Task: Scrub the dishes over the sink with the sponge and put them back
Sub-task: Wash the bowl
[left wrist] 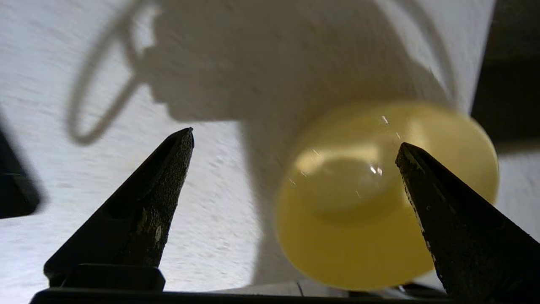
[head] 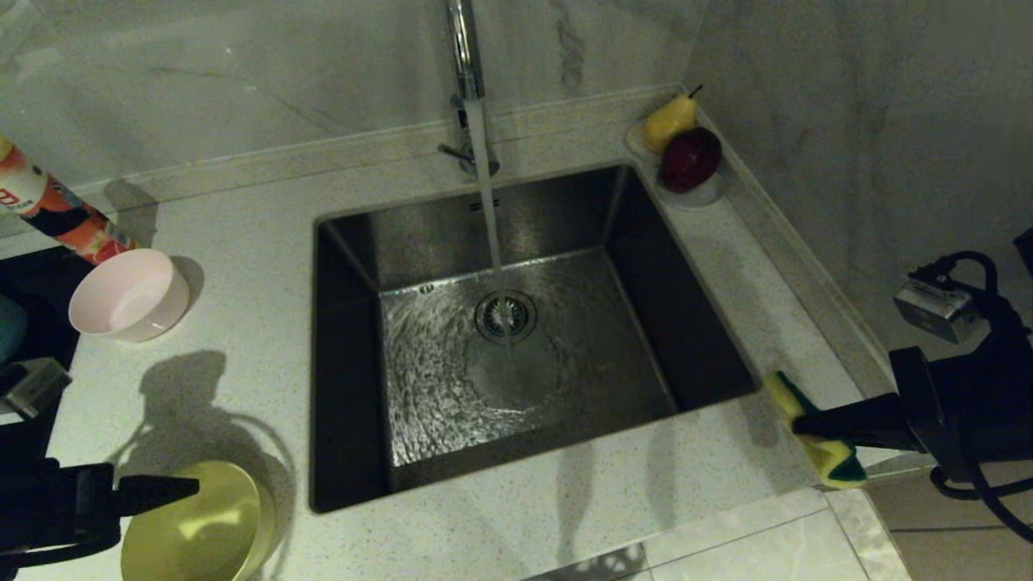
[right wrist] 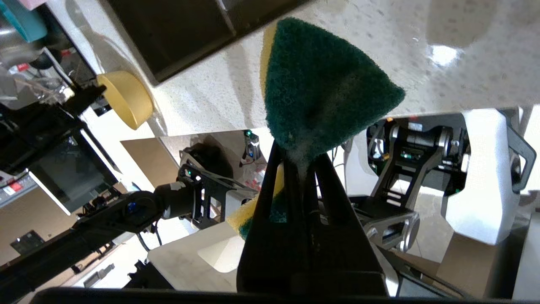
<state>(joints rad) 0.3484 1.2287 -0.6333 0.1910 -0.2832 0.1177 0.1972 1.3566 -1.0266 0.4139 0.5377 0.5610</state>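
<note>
Right gripper (head: 799, 424) is pinched tight on the sponge (head: 815, 436), which folds around the fingers, green scouring face out and yellow foam at the edges, and it hangs just past the sink's (head: 355, 379) front right corner over the desk (head: 565, 500) edge. Left gripper (left wrist: 295, 145) is spread wide with nothing in it, low at the front left, one finger over the yellow bowl (head: 198, 528) that sits near the desk edge with its opening facing up. Pink bowl (head: 129, 294) stands farther back on the left, well apart from the yellow one. Tap (head: 466, 56) is running, water streaming onto the drain strainer (head: 506, 315). Back right corner has a small white dish (head: 702, 194) holding a pear (head: 668, 121) and a dark red fruit (head: 691, 158).
</note>
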